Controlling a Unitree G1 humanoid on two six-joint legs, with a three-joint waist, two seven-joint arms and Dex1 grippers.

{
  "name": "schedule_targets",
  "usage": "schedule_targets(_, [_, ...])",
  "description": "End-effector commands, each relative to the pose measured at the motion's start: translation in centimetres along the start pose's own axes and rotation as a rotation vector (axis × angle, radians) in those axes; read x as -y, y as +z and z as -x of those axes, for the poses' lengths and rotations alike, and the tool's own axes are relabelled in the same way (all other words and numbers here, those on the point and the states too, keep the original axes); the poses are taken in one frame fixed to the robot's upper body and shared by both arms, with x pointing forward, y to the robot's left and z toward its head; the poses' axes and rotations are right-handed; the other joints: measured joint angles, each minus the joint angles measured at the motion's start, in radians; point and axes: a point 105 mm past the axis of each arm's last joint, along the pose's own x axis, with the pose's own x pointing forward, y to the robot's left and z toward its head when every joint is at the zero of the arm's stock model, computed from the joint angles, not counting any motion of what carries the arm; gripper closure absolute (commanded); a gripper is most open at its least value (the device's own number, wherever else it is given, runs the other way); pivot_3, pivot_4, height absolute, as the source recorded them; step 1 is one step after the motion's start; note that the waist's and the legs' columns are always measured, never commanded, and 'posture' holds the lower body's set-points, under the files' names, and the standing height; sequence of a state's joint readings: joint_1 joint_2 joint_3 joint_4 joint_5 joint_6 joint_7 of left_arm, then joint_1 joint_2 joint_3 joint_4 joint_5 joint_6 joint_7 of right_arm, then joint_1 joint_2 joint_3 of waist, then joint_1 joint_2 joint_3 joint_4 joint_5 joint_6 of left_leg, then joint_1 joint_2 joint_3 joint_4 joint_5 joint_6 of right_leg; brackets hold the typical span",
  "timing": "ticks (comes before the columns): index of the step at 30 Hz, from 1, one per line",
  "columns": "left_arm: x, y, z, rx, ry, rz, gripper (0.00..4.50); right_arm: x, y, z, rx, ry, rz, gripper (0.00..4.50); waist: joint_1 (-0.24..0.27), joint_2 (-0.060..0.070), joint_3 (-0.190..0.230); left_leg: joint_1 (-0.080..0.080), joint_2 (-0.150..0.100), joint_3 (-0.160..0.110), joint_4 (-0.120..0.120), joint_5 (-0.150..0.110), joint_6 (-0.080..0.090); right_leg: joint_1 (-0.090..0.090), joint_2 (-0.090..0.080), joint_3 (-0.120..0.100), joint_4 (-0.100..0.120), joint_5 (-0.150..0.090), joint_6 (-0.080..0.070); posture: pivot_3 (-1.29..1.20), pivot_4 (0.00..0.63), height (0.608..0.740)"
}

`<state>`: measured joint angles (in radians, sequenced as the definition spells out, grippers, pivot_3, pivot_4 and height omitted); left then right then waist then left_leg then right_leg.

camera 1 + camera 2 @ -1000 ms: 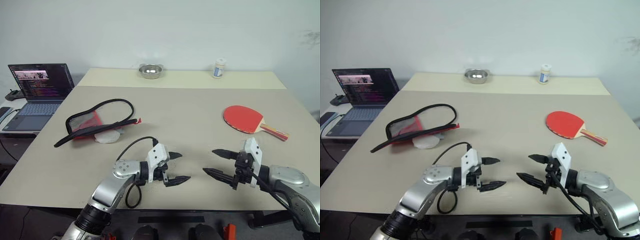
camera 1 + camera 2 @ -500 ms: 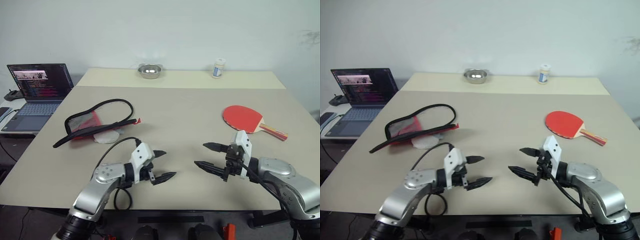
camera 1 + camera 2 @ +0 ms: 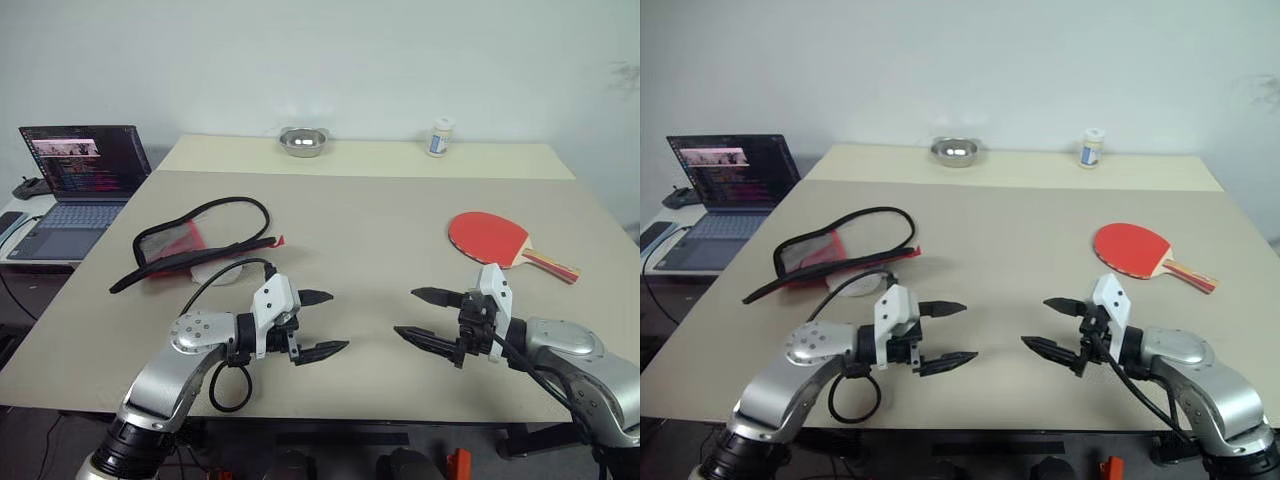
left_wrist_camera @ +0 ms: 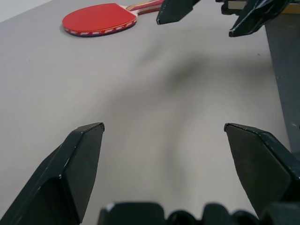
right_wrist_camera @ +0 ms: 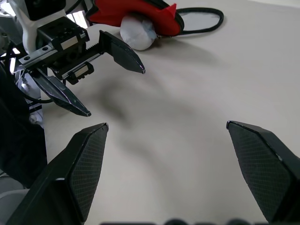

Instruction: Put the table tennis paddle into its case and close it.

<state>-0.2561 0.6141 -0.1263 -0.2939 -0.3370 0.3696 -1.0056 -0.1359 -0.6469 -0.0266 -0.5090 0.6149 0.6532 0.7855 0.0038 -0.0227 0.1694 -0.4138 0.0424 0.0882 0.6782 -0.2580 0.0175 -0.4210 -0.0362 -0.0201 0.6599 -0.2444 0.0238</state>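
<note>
Facing each other above the table [image 3: 380,225], left hand [image 3: 318,324] and right hand [image 3: 432,316] are spread, empty. Paddle [image 3: 497,240] lies far right; case [image 3: 195,245] gapes left. Right wrist view reveals a pale lump [image 5: 137,33] touching the case.

A plain pale wall [image 3: 330,60] closes the room behind a wide beige worktop [image 3: 370,230], matte and evenly lit. A second, lighter worktop [image 3: 500,158] butts against its far edge, reaching the wall. On that far one stand a small metal bowl [image 3: 303,141] and a little white jar [image 3: 438,137], well apart. To the left, on a lower side table, an open laptop [image 3: 75,175] shows a dark screen.
</note>
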Motion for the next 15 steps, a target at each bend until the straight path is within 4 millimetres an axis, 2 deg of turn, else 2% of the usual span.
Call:
schedule_targets(1, [-1.6,2.7,1.0,0.056,0.028,-0.084,0.0,-0.3,1.0,0.2,0.035,-0.006,0.033,0.05,-0.001,0.0,0.0,0.0,0.0,0.0,0.0,0.0,0.0,0.0,0.0,0.0,0.0,0.0,0.0,0.0,0.15,0.74])
schedule_targets(5, [-2.5,5.0,1.8,0.09,0.024,-0.112,0.0,-0.1,0.8,0.4,0.036,-0.017,0.032,0.05,-0.003,0.0,0.0,0.0,0.0,0.0,0.0,0.0,0.0,0.0,0.0,0.0,0.0,0.0,0.0,0.0,0.15,0.74])
schedule_targets(9, [-2.9,7.0,2.7,0.131,-0.007,-0.081,0.0,-0.2,1.8,0.4,0.073,0.001,0.019,0.05,-0.004,0.0,0.0,0.0,0.0,0.0,0.0,0.0,0.0,0.0,0.001,0.0,0.0,0.0,0.0,0.0,0.15,0.74])
schedule_targets(15, [-3.2,8.3,4.3,0.142,-0.015,-0.045,0.0,-1.4,3.1,0.7,0.08,0.094,0.051,0.05,-0.005,-0.001,0.001,0.0,0.0,0.0,0.0,0.0,0.0,0.0,0.001,0.0,0.0,0.0,0.0,0.0,0.15,0.74])
